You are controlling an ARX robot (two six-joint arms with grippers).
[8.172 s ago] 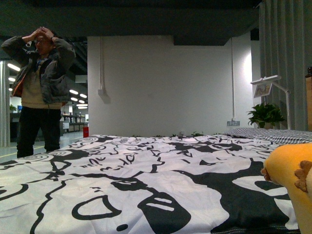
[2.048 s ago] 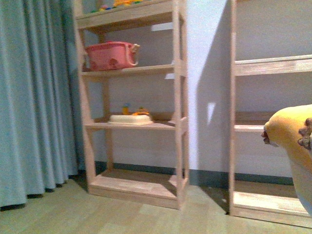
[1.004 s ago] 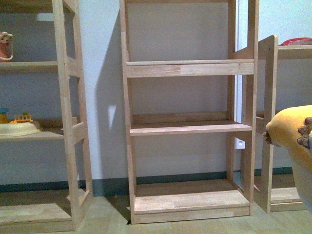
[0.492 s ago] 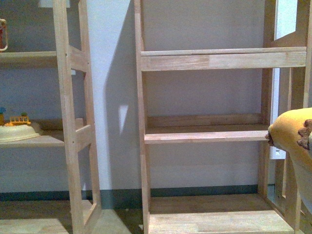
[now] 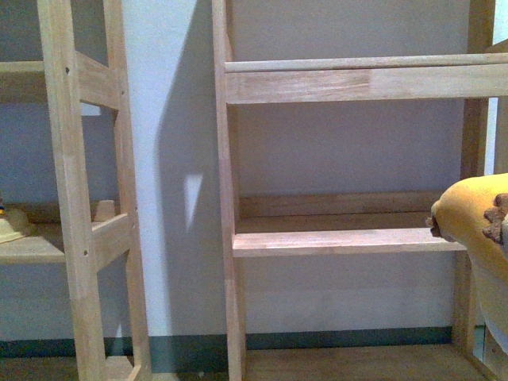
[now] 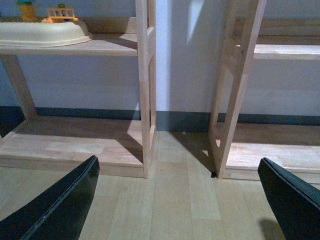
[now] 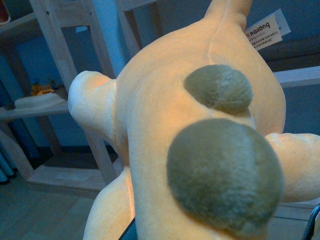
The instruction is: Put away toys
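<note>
Shelf nearer; left fingers wide apart

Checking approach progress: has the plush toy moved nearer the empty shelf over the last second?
Yes. The plush toy has come closer to the wooden shelf, which now looms larger beside it.

Front and wrists — near same shelves

This looks like a home playroom or toy store-room. Plain wooden shelf units stand side by side against a pale wall with dark skirting, on a wood-look floor. One shelf carries a cream tray of small plastic toys, and a yellow plush is in view.
</note>
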